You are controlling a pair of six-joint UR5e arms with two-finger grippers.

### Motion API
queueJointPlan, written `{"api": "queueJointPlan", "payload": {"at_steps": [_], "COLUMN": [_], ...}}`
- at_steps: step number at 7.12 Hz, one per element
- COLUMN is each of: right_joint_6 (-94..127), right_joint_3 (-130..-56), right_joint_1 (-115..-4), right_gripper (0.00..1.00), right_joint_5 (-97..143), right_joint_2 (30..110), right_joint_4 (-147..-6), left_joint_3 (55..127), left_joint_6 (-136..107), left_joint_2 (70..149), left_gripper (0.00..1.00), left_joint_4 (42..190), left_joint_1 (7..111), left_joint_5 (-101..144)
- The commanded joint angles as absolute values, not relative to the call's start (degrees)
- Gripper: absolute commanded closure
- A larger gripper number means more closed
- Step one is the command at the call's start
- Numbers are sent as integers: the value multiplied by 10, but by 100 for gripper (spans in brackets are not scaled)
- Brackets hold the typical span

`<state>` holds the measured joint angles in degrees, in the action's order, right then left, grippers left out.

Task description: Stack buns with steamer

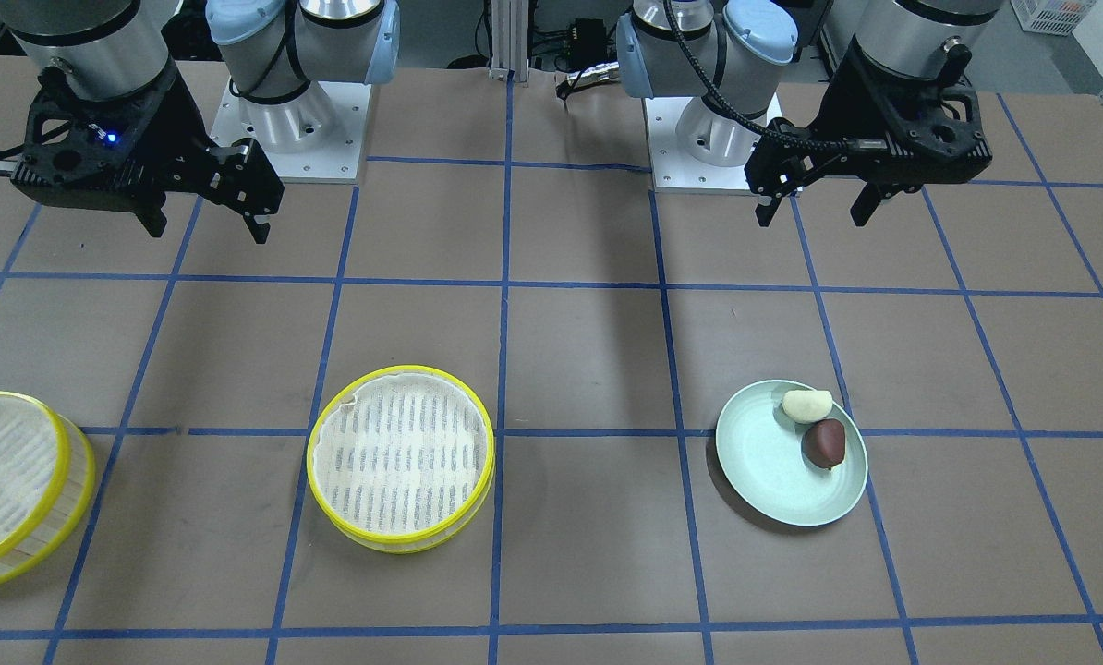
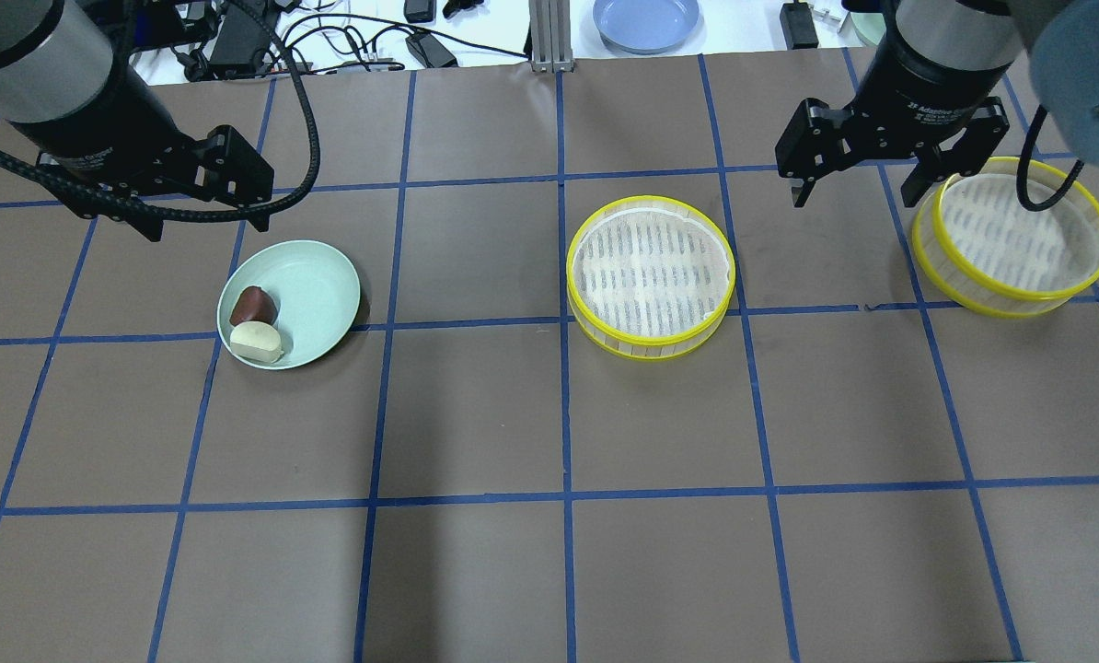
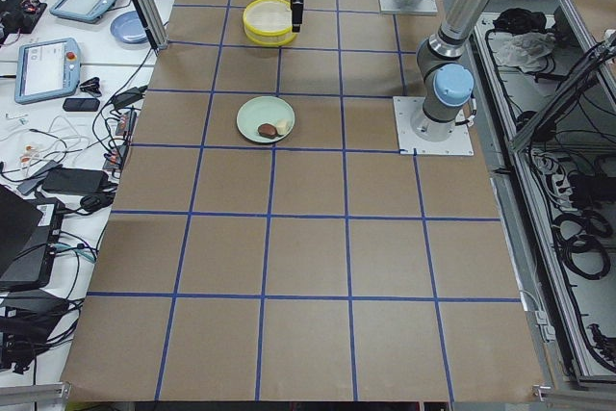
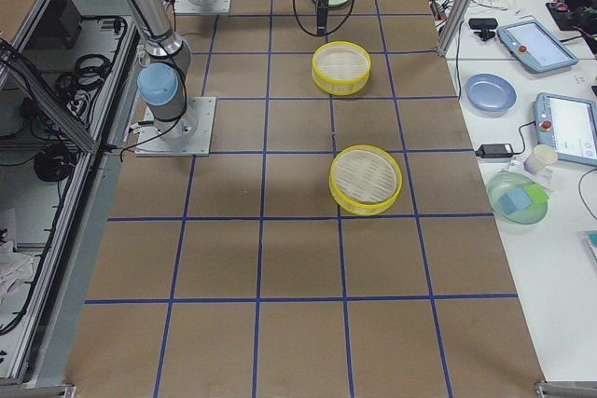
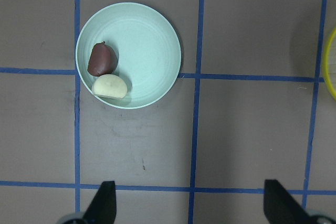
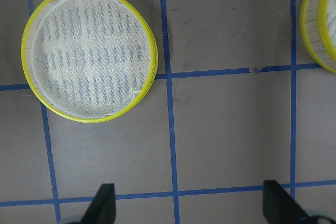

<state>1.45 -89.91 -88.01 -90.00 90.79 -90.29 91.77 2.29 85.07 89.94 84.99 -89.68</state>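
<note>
A cream-white bun (image 1: 807, 405) and a dark reddish-brown bun (image 1: 825, 443) lie side by side on a pale green plate (image 1: 755, 466). The left wrist view shows them too: brown bun (image 5: 101, 59), white bun (image 5: 109, 86), plate (image 5: 149, 51). A yellow-rimmed steamer basket (image 2: 651, 272) with a white liner stands at the table's middle. A second steamer basket (image 2: 1014, 235) stands at the robot's right. My left gripper (image 2: 207, 226) hovers open and empty above the table, just behind the plate. My right gripper (image 2: 853, 198) hovers open and empty between the two baskets.
The two arm bases (image 1: 293, 139) (image 1: 709, 148) stand at the robot's edge of the table. A blue plate (image 2: 646, 20), cables and tablets lie on the white bench beyond the far edge. Brown table with blue tape grid (image 2: 559, 414).
</note>
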Motion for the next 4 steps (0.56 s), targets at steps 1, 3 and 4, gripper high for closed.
{"api": "queueJointPlan", "payload": {"at_steps": [1,3,4], "right_joint_6": [12,18,12], "right_joint_3": [-899,-897,-896], "right_joint_1": [-880,-832,-760], "right_gripper": [0,0,0], "right_joint_5": [-899,-900,-894], "right_joint_2": [907,890,870], "right_joint_4": [-921,-938,-960], "left_joint_3": [918,918,918], "left_joint_6": [22,23,29], "left_joint_2": [851,857,864], "left_gripper": [0,0,0], "left_joint_4": [898,901,897], "left_joint_1": [852,850,844], "left_joint_5": [-896,-899,-897]}}
